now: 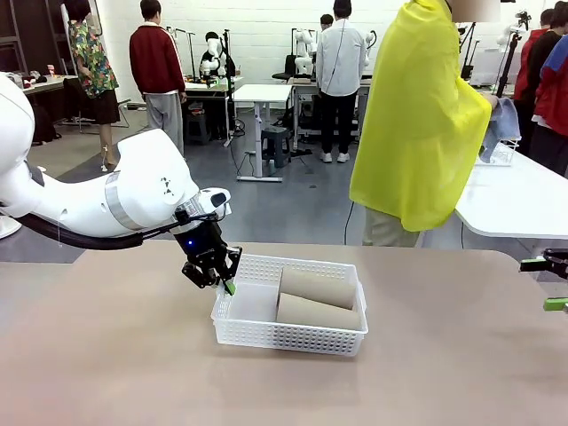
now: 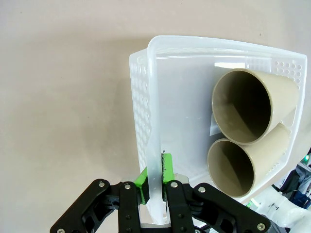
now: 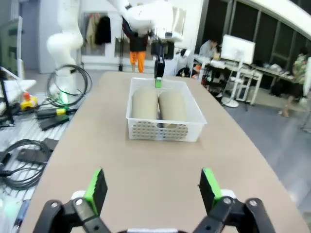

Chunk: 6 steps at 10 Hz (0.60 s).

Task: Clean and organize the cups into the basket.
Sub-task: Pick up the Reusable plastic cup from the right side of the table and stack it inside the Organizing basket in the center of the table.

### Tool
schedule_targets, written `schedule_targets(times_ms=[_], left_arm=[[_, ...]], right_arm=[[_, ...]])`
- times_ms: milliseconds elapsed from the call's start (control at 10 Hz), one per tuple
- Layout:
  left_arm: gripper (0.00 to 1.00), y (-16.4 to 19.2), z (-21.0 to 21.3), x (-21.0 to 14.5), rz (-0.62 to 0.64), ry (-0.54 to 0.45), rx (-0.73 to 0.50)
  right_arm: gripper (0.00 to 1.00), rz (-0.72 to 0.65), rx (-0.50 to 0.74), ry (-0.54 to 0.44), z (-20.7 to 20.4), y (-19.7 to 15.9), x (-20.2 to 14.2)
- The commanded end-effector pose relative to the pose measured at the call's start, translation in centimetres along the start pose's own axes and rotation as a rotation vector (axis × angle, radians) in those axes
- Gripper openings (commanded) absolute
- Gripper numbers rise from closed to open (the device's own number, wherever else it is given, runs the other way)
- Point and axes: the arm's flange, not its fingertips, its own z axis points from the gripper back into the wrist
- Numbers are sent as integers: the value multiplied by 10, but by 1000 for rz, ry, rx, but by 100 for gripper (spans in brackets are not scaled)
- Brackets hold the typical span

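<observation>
A white lattice basket [image 1: 257, 332] sits mid-table, with two tan cups [image 1: 316, 287] lying on their sides in its right half. My left gripper [image 1: 227, 285] is shut on the basket's left rim. In the left wrist view the green pads [image 2: 167, 169] pinch the basket wall [image 2: 153, 160], and both cups [image 2: 241, 105] show their open mouths. My right gripper [image 1: 552, 282] waits open at the table's right edge; in its own view the right gripper [image 3: 153, 190] faces the basket [image 3: 164, 130] and cups [image 3: 145, 103] from well back.
A person in a yellow top [image 1: 421, 115] stands at the far side of the table. Another white table [image 1: 519, 202] lies to the right behind. Bare tabletop [image 1: 115, 355] surrounds the basket. Cables [image 3: 29, 155] lie on the floor beside the table.
</observation>
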Motion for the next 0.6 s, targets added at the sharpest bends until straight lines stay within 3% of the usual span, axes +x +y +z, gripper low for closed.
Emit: schedule_targets(times_ms=[0,500], left_arm=[[0,0,1,0,-1,3,-5],[0,0,1,0,-1,3,-5]], right_arm=[[100,5,-8,10,-1,2,2],[100,5,-8,10,-1,2,2]])
